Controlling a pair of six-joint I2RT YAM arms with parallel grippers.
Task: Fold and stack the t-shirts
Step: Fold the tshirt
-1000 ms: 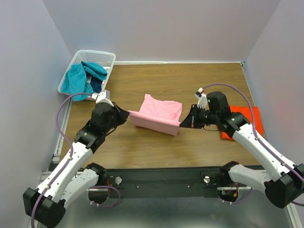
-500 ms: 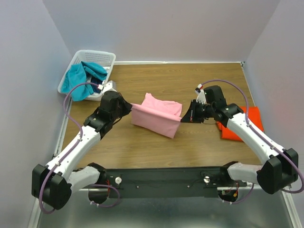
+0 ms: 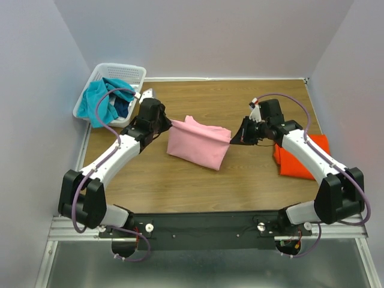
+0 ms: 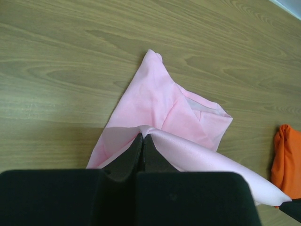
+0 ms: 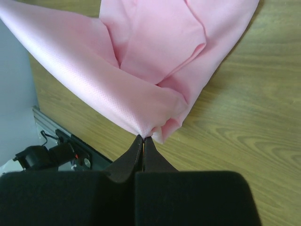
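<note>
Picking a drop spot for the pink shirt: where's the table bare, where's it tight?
Bare: the far strip behind the pink shirt, basket to right wall; the near strip between shirt and base rail. Tight: around the orange shirt at right, and beside the basket.

The left arm (image 3: pixel 114 157) and right arm (image 3: pixel 307 157) were white with black joints and black fingers (image 4: pixel 133 156). A thin purple cable (image 3: pixel 287 96) ran along each.
</note>
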